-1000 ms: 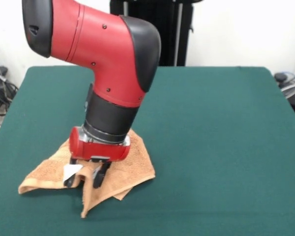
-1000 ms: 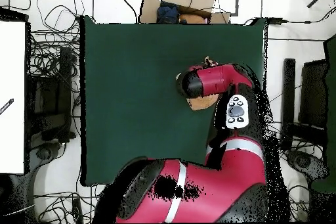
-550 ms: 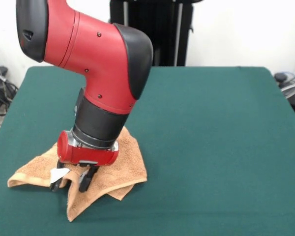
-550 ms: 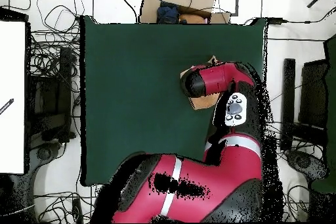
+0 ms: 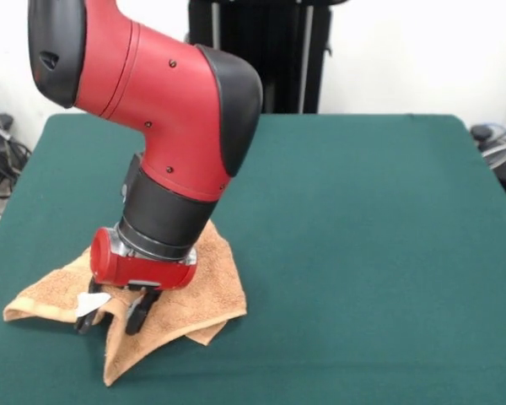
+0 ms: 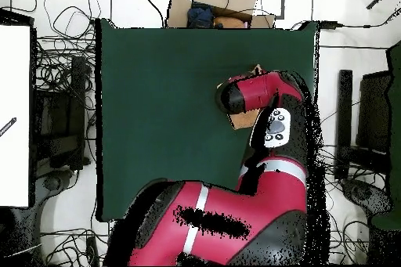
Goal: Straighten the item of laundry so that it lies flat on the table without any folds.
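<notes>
Towel [image 5: 198, 291]: soft, light, limp terry, bunched on desk [image 5: 363, 253]. Claw [image 5: 110, 314] clenched on fold near white tag [image 5: 90, 305]; best hold: corner at 7 o'clock.

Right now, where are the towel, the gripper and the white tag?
towel [image 5: 204, 291]: front view, flat right part of the cloth.
gripper [image 5: 110, 316]: front view, between the black fingertips.
white tag [image 5: 88, 305]: front view, middle of the tag.

A rumpled orange-tan towel [image 5: 194, 291] lies on the dark green table [image 5: 379, 253].
</notes>
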`<state>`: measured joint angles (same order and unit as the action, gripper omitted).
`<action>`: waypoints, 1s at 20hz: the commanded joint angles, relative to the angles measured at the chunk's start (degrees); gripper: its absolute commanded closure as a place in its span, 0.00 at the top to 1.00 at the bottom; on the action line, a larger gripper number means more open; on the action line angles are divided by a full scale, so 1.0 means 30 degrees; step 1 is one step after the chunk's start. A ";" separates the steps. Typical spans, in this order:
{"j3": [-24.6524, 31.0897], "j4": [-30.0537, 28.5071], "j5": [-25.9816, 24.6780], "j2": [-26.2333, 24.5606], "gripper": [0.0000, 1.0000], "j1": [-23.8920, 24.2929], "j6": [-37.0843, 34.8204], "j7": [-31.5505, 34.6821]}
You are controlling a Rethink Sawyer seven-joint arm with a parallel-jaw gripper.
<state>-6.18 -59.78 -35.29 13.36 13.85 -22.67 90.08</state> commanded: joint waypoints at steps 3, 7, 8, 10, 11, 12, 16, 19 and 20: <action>-0.1628 0.0705 -0.1306 -0.1537 1.00 -0.0984 -0.0853 0.1692; -0.2290 0.1125 -0.1238 -0.1927 1.00 -0.1144 -0.0805 0.1781; -0.2321 0.1162 -0.1174 -0.1940 1.00 -0.1092 -0.0747 0.1630; -0.2212 0.1068 -0.0986 -0.1830 1.00 -0.0908 -0.0689 0.1160; -0.1979 0.0893 -0.0820 -0.1709 1.00 -0.0761 -0.0732 0.0841; -0.1305 0.0437 -0.0392 -0.1352 1.00 -0.0407 -0.0726 0.0371; 0.0328 -0.0975 0.0281 -0.0339 1.00 0.0119 -0.0493 -0.0557; 0.0161 -0.1028 0.0384 -0.0292 1.00 -0.0331 -0.0629 0.0131; 0.0050 -0.1050 0.0413 -0.0226 1.00 -0.0476 -0.0768 0.0270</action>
<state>-11.12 -56.88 -35.18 10.83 12.48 -22.67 90.08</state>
